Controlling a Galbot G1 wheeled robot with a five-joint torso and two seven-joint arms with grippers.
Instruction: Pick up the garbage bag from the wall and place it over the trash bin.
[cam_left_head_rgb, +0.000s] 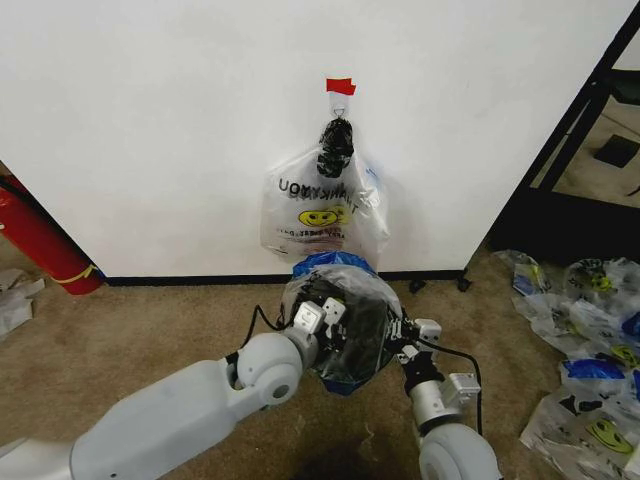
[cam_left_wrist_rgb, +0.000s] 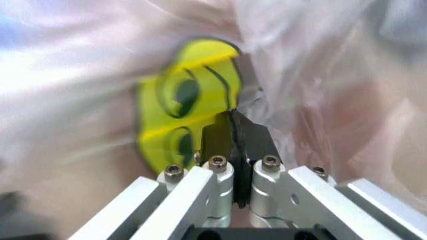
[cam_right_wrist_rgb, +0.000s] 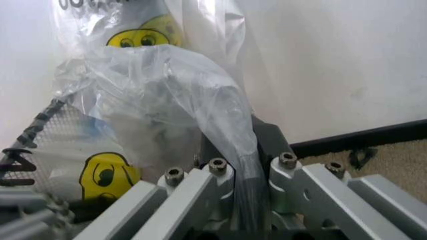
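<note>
Over the trash bin (cam_left_head_rgb: 345, 350), the right gripper, at 3 o'clock, pinches the garbage bag (cam_left_head_rgb: 335, 300) with closed jaws, while the left, shut and empty, pushes on the film; the film looks light, limp and slippery, best held by its rim.

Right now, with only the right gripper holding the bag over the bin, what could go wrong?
Only the right gripper pinches the thin clear smiley-face garbage bag over the small dark round trash bin; pulling hard might tear it. The thick bag bundle hanging on the white wall just behind could snag.
</note>
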